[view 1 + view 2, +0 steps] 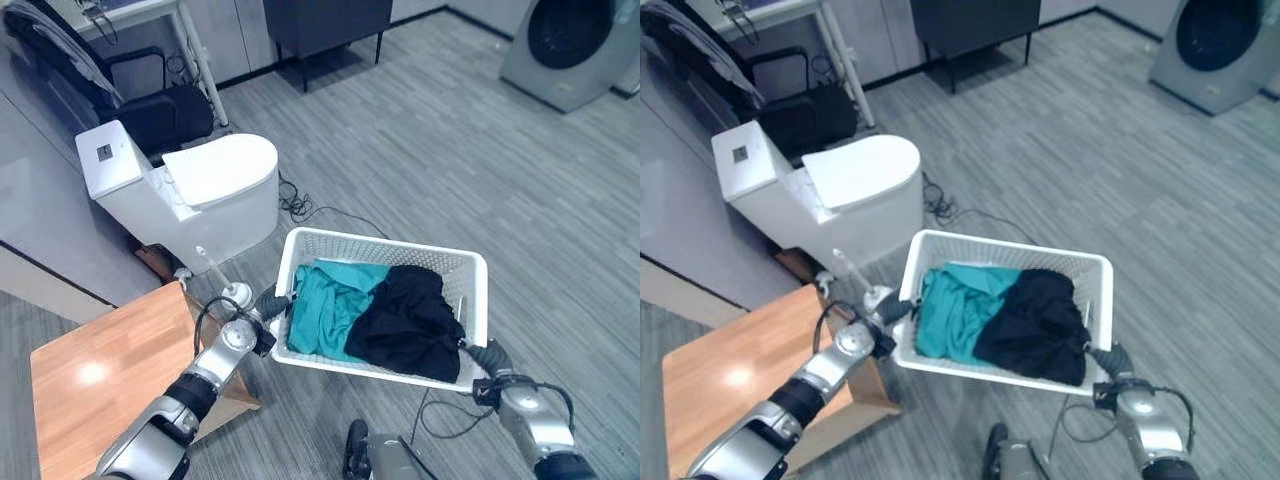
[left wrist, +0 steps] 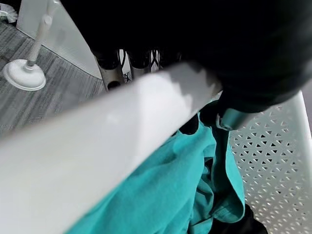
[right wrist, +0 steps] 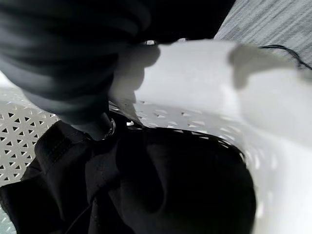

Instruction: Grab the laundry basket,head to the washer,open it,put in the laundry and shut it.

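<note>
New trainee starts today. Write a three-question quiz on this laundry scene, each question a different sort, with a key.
1. True or false: the white laundry basket rests on the wooden table.
2. Which garment lies nearer the left hand? A) the teal garment B) the black garment
3. Fill in: the washer stands across the grey ____ from the basket.

Key: 1 false, since the left hand and the right hand carry it at opposite ends, beside the table and above the floor. 2 A. 3 floor.

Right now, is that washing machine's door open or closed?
Closed, as far as the head views show: the washer stands across the room with its round dark door flush against its front. Whether it is latched cannot be told.
</note>
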Controlling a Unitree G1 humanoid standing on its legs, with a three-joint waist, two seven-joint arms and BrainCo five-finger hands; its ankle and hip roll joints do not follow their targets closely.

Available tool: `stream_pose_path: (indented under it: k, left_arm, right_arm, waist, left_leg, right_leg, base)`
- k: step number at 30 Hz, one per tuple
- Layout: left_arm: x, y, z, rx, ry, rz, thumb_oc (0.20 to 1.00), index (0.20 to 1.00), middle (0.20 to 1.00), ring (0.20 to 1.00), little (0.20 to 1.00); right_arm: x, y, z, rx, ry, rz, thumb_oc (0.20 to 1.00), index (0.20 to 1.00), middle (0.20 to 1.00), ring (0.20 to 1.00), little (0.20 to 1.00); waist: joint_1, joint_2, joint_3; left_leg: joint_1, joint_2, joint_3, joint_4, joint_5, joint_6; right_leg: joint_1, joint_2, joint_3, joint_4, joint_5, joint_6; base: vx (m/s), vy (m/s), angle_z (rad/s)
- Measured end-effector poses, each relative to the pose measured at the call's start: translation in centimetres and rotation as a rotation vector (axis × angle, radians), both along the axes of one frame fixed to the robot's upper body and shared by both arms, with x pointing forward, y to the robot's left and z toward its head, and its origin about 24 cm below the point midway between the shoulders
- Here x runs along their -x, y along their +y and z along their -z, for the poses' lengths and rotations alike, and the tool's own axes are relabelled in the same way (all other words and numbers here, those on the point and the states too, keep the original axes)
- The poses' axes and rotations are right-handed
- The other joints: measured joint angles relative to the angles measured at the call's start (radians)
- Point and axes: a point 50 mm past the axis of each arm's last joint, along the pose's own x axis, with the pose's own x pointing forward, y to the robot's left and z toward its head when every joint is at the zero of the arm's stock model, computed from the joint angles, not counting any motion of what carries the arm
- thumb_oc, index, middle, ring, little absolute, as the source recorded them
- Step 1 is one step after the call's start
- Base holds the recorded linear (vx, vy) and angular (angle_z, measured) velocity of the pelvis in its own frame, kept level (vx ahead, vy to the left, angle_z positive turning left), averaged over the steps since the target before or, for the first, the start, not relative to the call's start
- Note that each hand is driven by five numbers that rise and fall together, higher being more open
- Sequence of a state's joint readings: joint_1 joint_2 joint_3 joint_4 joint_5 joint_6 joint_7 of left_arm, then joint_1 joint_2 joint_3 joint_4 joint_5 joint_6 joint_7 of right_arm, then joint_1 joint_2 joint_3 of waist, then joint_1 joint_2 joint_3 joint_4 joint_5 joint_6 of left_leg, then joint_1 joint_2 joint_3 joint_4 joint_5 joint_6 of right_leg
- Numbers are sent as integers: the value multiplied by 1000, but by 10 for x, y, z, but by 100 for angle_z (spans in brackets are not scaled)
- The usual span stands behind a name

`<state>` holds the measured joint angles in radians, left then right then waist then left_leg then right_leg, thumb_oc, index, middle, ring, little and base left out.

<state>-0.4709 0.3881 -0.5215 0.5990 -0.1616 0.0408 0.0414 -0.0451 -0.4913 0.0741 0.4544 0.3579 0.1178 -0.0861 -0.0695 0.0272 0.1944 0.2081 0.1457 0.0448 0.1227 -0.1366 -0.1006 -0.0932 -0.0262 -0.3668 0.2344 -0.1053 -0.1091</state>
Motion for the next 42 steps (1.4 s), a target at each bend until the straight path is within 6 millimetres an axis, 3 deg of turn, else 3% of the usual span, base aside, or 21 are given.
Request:
stream_pose_path:
  k: [2,5,6,9,11,13,14,16,19,20,22,23,24,25,26,28,31,35,38,39,42]
  left_arm:
    - [-1,4,-2,15,-10,-28,200,200,200,200,200]
    - [-4,22,-7,1,-22,-70,200,200,200,200,200]
    - [-4,25,-14,4,-46,-68,200,200,200,200,200]
    - [-7,26,-22,2,-77,-60,200,200,200,200,200]
    - [-9,14,-24,18,-77,-34,200,200,200,200,200]
    - [-7,14,-20,21,-64,-39,200,200,200,200,200]
    - [-6,17,-14,9,-37,-50,200,200,200,200,200]
    - [-3,18,-7,4,-12,-58,200,200,200,200,200]
    - [-1,19,-1,-10,10,-59,200,200,200,200,200]
    - [1,23,3,-30,30,-64,200,200,200,200,200]
    - [4,32,6,-53,50,-79,200,200,200,200,200]
    - [4,35,4,-55,43,-84,200,200,200,200,200]
    - [3,38,3,-55,37,-97,200,200,200,200,200]
    - [2,43,0,-53,30,-112,200,200,200,200,200]
    - [1,45,-2,-56,22,-112,200,200,200,200,200]
    - [0,51,-6,-55,8,-131,200,200,200,200,200]
    - [-2,51,-11,-54,-8,-124,200,200,200,200,200]
    - [-12,45,-24,-74,-45,-94,200,200,200,200,200]
    - [-18,40,-28,-85,-53,-78,200,200,200,200,200]
    - [-21,33,-28,-81,-51,-70,200,200,200,200,200]
    - [-21,27,-27,-95,-56,-44,200,200,200,200,200]
  right_arm:
    - [-9,2,-7,9,-24,-18,200,200,200,200,200]
    - [-24,17,-12,10,-43,-75,200,200,200,200,200]
    - [-28,19,-14,6,-52,-80,200,200,200,200,200]
    - [-31,22,-15,0,-62,-80,200,200,200,200,200]
    - [-20,13,-13,-4,-55,-42,200,200,200,200,200]
    - [-20,11,-13,-6,-57,-32,200,200,200,200,200]
    - [-19,13,-11,-9,-49,-35,200,200,200,200,200]
    - [-16,17,-2,-7,-12,-43,200,200,200,200,200]
    - [-10,21,9,-16,27,-38,200,200,200,200,200]
    - [-10,25,15,-20,56,-45,200,200,200,200,200]
    - [-12,32,18,-31,68,-63,200,200,200,200,200]
    - [-16,35,17,-36,59,-68,200,200,200,200,200]
    - [-19,38,16,-44,55,-71,200,200,200,200,200]
    - [-21,43,16,-56,51,-75,200,200,200,200,200]
    - [-20,46,18,-60,57,-83,200,200,200,200,200]
    - [-28,51,13,-61,35,-96,200,200,200,200,200]
    - [-33,50,8,-50,18,-98,200,200,200,200,200]
    - [-36,46,4,-46,3,-94,200,200,200,200,200]
    - [-36,40,-1,-31,-14,-91,200,200,200,200,200]
    - [-34,35,-2,-29,-19,-71,200,200,200,200,200]
    - [-31,29,-2,-22,-17,-51,200,200,200,200,200]
  waist:
    - [12,4,-2]
    - [60,-21,-4]
    - [76,-36,-6]
    - [88,-57,5]
    - [79,-97,20]
    - [103,-105,34]
    - [113,-94,41]
    - [129,-57,45]
    - [157,-13,35]
    - [172,8,29]
    - [218,-26,18]
    - [226,-33,17]
    - [232,-33,17]
    - [239,-30,18]
    - [236,-40,16]
    - [218,-63,16]
    - [214,-55,16]
    - [149,-36,14]
    - [104,-18,18]
    - [69,-7,19]
    - [42,-4,16]
  left_leg:
    - [-23,21,-2,55,112,11]
    - [-137,33,28,384,113,13]
    - [-196,43,60,542,141,9]
    - [-288,38,63,622,91,13]
    - [-441,-54,-22,623,45,58]
    - [-524,-113,-70,523,45,61]
    - [-541,-178,-142,323,58,53]
    - [-531,-227,-144,127,119,44]
    - [-529,-225,-107,119,151,39]
    - [-471,-203,-84,50,181,89]
    - [-417,-220,-26,12,195,100]
    - [-388,-234,-12,2,199,131]
    - [-365,-235,3,-6,191,154]
    - [-319,-226,18,-21,207,183]
    - [-292,-231,16,-33,202,184]
    - [-234,-247,17,-38,157,212]
    - [-193,-247,24,-39,123,224]
    - [-174,-248,-51,-59,125,233]
    - [-149,-248,-74,-57,90,217]
    - [-122,-249,-93,-58,80,221]
    - [-45,-255,-90,-57,29,214]
  right_leg:
    - [10,24,2,25,0,1]
    - [30,37,5,26,-2,-13]
    - [50,45,27,-2,-26,-57]
    - [114,56,56,-87,-26,-53]
    - [157,23,54,-140,-27,-45]
    - [168,19,61,-150,-16,-30]
    - [212,26,66,-197,-10,-10]
    - [266,46,74,-236,-24,12]
    - [312,80,112,-263,-47,20]
    - [330,101,157,-256,-73,56]
    - [326,57,236,-220,-102,101]
    - [313,30,246,-139,-130,139]
    - [277,17,247,-41,-152,167]
    - [193,-1,235,183,-185,263]
    - [173,-8,225,243,-188,276]
    - [60,-63,223,530,-135,374]
    - [16,-102,222,552,-127,336]
    - [-55,-74,283,254,-125,213]
    - [-118,-80,308,51,-17,211]
    - [-117,-107,283,-95,74,229]
    - [-121,-169,202,-197,189,229]
  base:
    - [146,-234,-31]
    - [108,-177,-103]
    - [45,-66,-92]
    - [68,-80,-45]
    - [123,-77,38]
    - [192,-17,1]
    - [251,-31,-38]
    - [216,-31,-32]
    - [282,28,-46]
    - [334,66,-64]
    - [354,72,-92]
    - [351,86,-70]
    - [203,70,-54]
    - [112,63,-34]
    - [115,59,-17]
    - [192,76,8]
    - [194,26,-2]
    - [234,-81,44]
    - [283,-165,26]
    - [251,-164,34]
    - [200,-146,9]
